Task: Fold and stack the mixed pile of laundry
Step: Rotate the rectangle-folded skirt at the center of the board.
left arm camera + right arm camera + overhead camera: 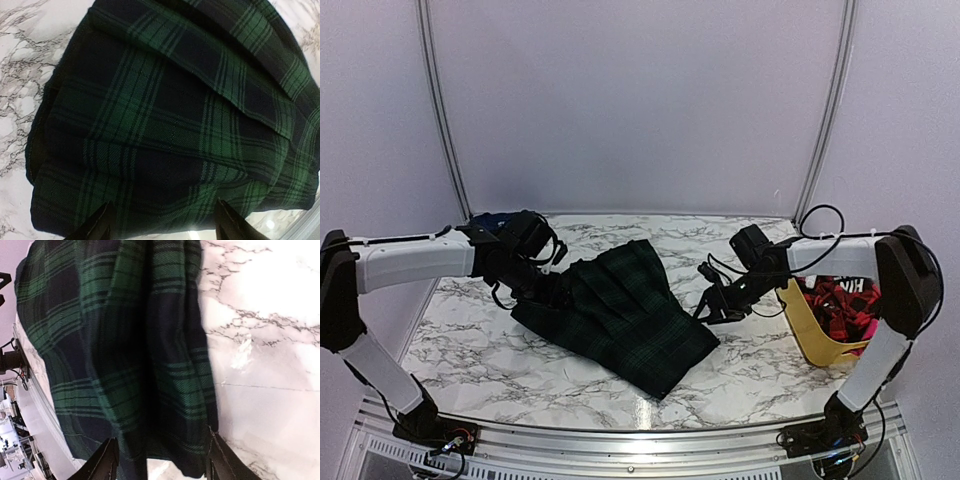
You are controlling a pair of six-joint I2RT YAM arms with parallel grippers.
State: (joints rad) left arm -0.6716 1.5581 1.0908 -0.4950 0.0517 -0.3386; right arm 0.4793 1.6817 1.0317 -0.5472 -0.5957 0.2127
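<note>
The green-and-navy plaid garment (620,310) lies spread on the marble table, partly folded with pleats showing. My left gripper (556,286) is at its left edge; in the left wrist view the plaid (170,125) fills the frame and the gripper (162,226) is open over the cloth. My right gripper (706,306) is at the garment's right edge, open over the plaid (125,355), fingers (102,462) about half spread. A red-and-black piece (840,300) lies in the tub. A bit of navy-blue cloth (490,218) shows behind the left arm. A bit of the pink piece shows in the tub.
The yellow plastic tub (808,330) stands at the table's right edge, just behind the right arm. White walls close the back and sides. Bare marble (470,350) shows at the near left, and the table's metal rail (640,440) runs along the front.
</note>
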